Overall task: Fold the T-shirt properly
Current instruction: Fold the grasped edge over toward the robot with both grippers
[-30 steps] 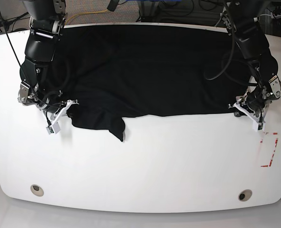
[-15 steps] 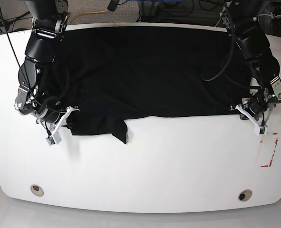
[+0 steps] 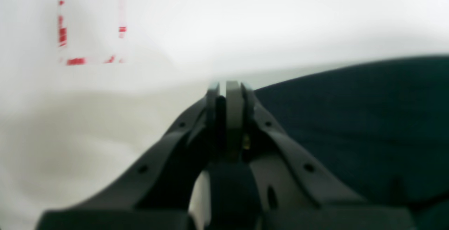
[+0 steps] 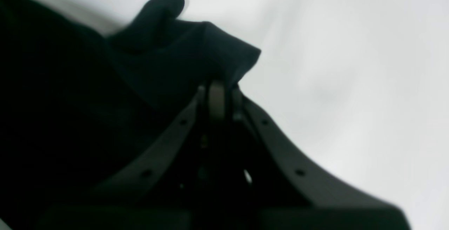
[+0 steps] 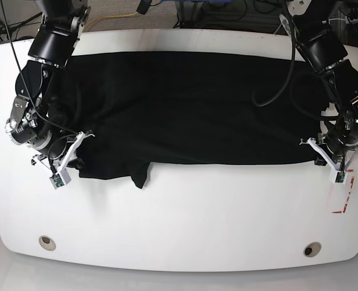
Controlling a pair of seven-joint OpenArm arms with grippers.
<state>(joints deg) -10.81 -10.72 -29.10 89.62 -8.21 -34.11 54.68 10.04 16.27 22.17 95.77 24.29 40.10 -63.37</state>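
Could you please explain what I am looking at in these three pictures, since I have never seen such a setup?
It is a robot with two black arms working over a white table. One picture looks down from above; the other two come from cameras mounted on each wrist, looking along the fingers. A black T-shirt lies spread across the table. The left gripper, on the overhead view's right, is shut at the shirt's near edge. The right gripper, on the opposite side, is shut on bunched cloth at the other end. Red marks sit near the left gripper.

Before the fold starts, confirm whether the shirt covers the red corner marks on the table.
No: in the base view the T-shirt ends short of the red marks, which lie bare on the white table.
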